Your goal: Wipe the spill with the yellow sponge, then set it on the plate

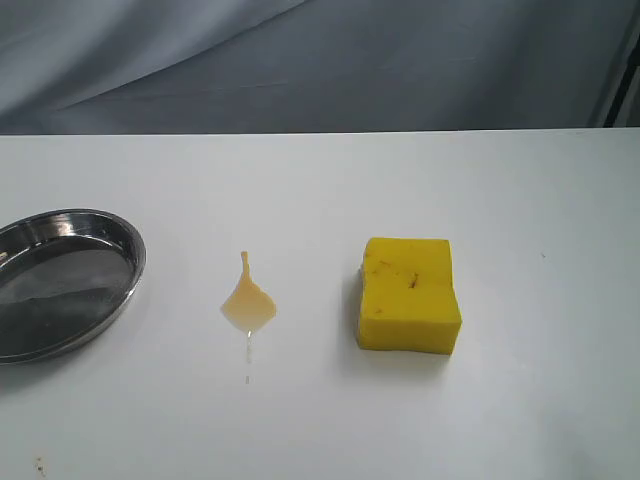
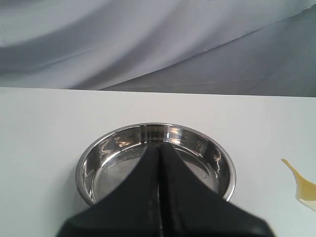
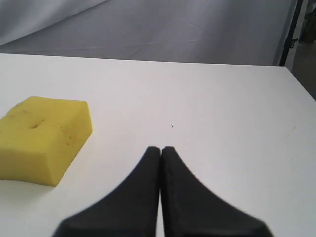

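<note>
Sponge duty suits my right claw (image 3: 160, 148), fingers pressed together and empty, since the yellow sponge (image 1: 410, 295) sits at three o'clock of the spill (image 1: 248, 305). The plate (image 1: 70, 285) lies at nine (my left claw (image 2: 159, 145), likewise closed, faces it).

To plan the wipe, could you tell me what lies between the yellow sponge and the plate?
Only the spill lies between them, as the exterior view shows.

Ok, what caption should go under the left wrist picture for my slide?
Shut left gripper pointing at the shiny steel plate, amber spill peeking in beside it.
</note>
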Robot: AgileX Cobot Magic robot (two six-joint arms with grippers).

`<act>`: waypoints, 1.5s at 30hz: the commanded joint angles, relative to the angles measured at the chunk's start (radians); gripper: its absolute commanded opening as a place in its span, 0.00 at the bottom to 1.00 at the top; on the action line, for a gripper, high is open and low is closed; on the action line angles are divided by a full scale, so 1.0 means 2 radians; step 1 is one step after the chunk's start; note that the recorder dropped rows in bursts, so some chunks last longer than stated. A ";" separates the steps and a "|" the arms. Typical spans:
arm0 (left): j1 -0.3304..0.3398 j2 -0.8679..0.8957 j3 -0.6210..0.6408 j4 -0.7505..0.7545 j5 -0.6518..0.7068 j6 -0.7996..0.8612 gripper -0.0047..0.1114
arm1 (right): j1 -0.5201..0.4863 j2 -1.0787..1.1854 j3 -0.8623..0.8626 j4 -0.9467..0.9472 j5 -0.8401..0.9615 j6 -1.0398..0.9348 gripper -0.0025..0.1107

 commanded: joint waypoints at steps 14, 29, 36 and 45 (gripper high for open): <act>0.000 -0.002 0.002 0.002 -0.006 -0.001 0.04 | 0.000 -0.003 0.002 0.002 -0.001 0.002 0.02; 0.000 -0.002 0.002 -0.099 -0.210 -0.020 0.04 | 0.000 -0.003 0.002 0.002 -0.001 0.003 0.02; 0.000 -0.002 -0.017 -0.121 -0.280 -0.108 0.04 | 0.000 -0.003 0.002 0.002 -0.001 0.003 0.02; 0.000 0.058 -0.228 -0.018 0.053 -0.065 0.04 | 0.000 -0.003 0.002 0.002 -0.001 0.002 0.02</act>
